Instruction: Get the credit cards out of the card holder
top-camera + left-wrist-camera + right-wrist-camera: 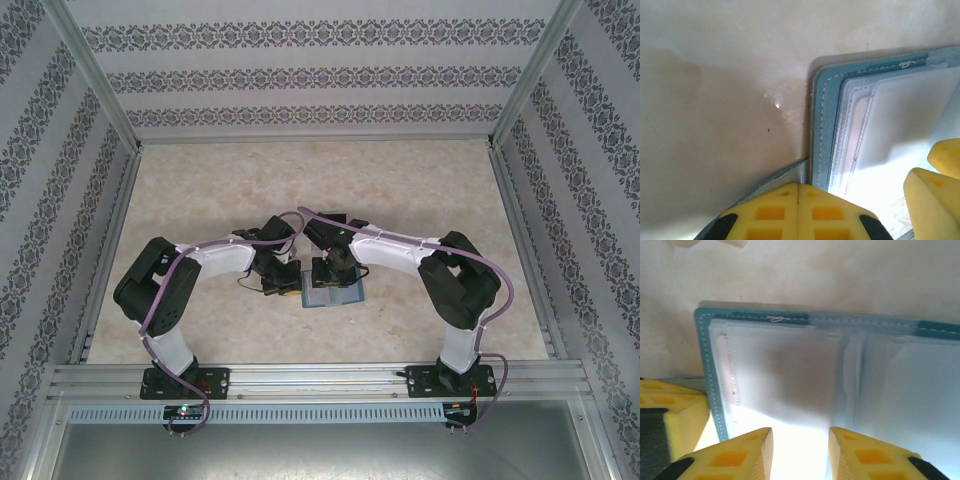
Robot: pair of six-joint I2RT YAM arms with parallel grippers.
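At the centre of the counter [250, 190] the card holder [333, 293] lies open, its cards [910, 115] not yet out. Left claw [798, 200], tips together, presses at its 9 o'clock edge. Right claw [800, 445] is poised apart over the sleeves [790, 370]. Next: pinch 1 of them and slide it free.

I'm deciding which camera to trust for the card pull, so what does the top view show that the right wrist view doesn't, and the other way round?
Top view: the whole left arm and right arm, bent inward and meeting over the holder, plus the patterned walls. Right wrist view: the right tool with fingers apart over the holder, the white stitching along its teal rim, and the clear sleeves inside. Both: the holder lying open on the pale table.
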